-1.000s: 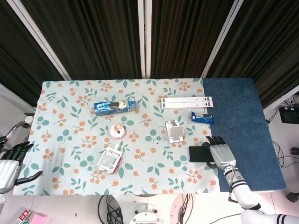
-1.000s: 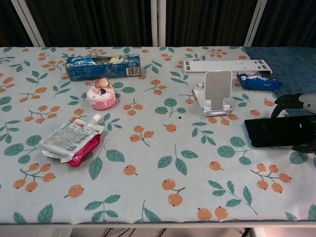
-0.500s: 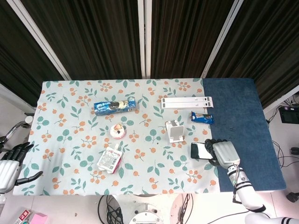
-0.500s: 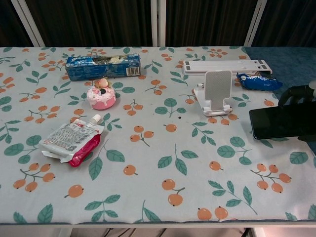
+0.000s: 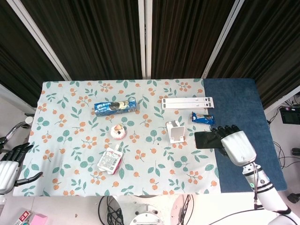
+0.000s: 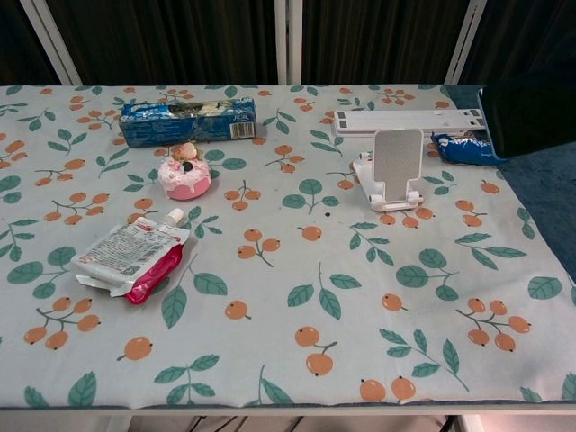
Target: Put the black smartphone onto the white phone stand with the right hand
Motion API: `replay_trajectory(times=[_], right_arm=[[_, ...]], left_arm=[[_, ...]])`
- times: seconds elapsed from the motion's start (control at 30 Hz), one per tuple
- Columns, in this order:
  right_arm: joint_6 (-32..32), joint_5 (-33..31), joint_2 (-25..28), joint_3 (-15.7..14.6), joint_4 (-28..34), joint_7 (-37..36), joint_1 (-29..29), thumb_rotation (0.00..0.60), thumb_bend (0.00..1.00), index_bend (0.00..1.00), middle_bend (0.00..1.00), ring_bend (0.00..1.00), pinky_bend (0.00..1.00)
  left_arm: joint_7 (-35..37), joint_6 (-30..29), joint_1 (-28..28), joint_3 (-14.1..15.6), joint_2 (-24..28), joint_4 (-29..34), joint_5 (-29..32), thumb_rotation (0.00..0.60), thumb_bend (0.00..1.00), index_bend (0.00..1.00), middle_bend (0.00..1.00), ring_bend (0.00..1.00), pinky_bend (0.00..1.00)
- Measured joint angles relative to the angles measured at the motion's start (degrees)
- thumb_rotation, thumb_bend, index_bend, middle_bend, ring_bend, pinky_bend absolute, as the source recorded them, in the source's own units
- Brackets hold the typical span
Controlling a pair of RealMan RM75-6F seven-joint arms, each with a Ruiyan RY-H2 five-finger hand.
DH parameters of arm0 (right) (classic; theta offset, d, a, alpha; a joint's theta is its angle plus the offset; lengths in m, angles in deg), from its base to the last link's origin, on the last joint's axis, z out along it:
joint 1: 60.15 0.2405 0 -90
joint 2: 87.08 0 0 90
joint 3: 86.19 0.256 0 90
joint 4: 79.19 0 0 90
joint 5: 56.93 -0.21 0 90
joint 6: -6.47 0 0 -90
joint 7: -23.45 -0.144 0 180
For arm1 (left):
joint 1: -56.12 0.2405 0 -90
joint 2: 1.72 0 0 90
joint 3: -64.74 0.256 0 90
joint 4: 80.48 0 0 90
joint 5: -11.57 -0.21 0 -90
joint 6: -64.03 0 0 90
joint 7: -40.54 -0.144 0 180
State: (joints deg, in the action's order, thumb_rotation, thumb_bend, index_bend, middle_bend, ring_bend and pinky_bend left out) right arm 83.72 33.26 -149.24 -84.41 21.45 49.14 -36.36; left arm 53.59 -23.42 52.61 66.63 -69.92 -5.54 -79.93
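Observation:
My right hand (image 5: 238,146) grips the black smartphone (image 5: 206,139) by its right end and holds it in the air to the right of the white phone stand (image 5: 175,131). In the chest view the smartphone (image 6: 529,112) shows as a dark slab at the right edge, higher than the stand (image 6: 393,167), with the hand itself out of frame. The stand sits upright on the floral cloth with nothing on it. My left hand (image 5: 9,167) hangs open off the table's left edge.
A blue snack packet (image 5: 202,117) and a long white strip (image 5: 187,102) lie behind the stand. Further left lie a blue biscuit box (image 5: 115,106), a pink cake toy (image 5: 118,132) and a red-white pouch (image 5: 110,161). A blue mat (image 5: 243,117) covers the table's right end.
The right hand has lifted the smartphone off the table and carried it up and back, toward the stand's level. The left hand has stayed still.

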Motion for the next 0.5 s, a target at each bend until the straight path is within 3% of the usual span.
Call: replay_trajectory(times=[0.27, 0.4, 0.5], right_arm=[[-2.3, 15.3, 4.8, 1.3, -6.7, 11.6, 6.4, 0.6, 0.24, 0.7, 0.5, 0.55, 0.56], [-4.9, 25.1, 6.4, 1.1, -12.1, 12.0, 11.9, 0.6, 0.24, 0.69, 0.48, 0.53, 0.54], [-6.3, 32.1, 7.1, 0.4, -16.5, 10.4, 16.7, 0.6, 0.24, 0.69, 0.48, 0.51, 0.47]], left_arm=[[1.2, 0.1, 0.0, -0.2, -0.2, 0.0, 0.3, 0.077, 0.0, 0.12, 0.1, 0.11, 0.25], [1.9, 0.5, 0.0, -0.2, -0.3, -0.3, 0.6, 0.074, 0.0, 0.12, 0.1, 0.11, 0.25], [2.6, 0.8, 0.0, -0.3, -0.3, -0.6, 1.0, 0.074, 0.0, 0.12, 0.1, 0.11, 0.25]])
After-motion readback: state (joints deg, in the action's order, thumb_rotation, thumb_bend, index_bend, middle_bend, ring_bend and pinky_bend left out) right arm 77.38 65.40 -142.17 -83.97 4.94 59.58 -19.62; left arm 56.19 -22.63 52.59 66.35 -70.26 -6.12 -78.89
